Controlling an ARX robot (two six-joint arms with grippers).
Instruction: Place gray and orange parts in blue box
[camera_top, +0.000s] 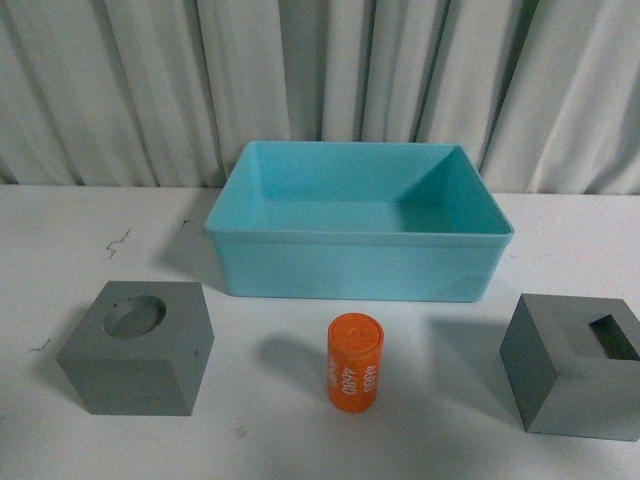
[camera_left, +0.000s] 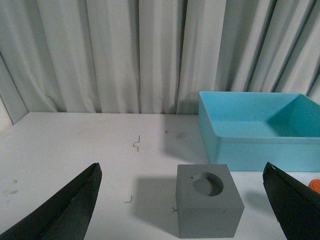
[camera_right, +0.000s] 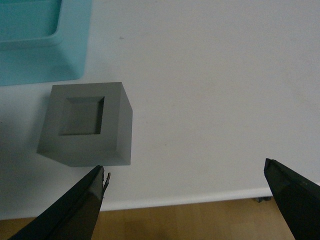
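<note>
The blue box (camera_top: 358, 262) stands at the back middle of the white table, with nothing in it. A gray cube with a round recess (camera_top: 137, 346) sits front left, an orange cylinder with white numbers (camera_top: 355, 361) stands upright in front of the box, and a gray cube with a square recess (camera_top: 577, 364) sits front right. Neither arm shows in the front view. My left gripper (camera_left: 182, 172) is open, with the round-recess cube (camera_left: 207, 200) between and beyond its fingers, untouched. My right gripper (camera_right: 185, 172) is open above the table edge, and the square-recess cube (camera_right: 87, 124) lies beyond its finger.
A gray pleated curtain (camera_top: 320, 80) hangs behind the table. The table's edge (camera_right: 190, 199) and a wooden floor (camera_right: 190, 222) show in the right wrist view. The blue box's corner (camera_right: 42, 40) is near the square-recess cube. Small dark marks (camera_top: 118, 243) dot the tabletop.
</note>
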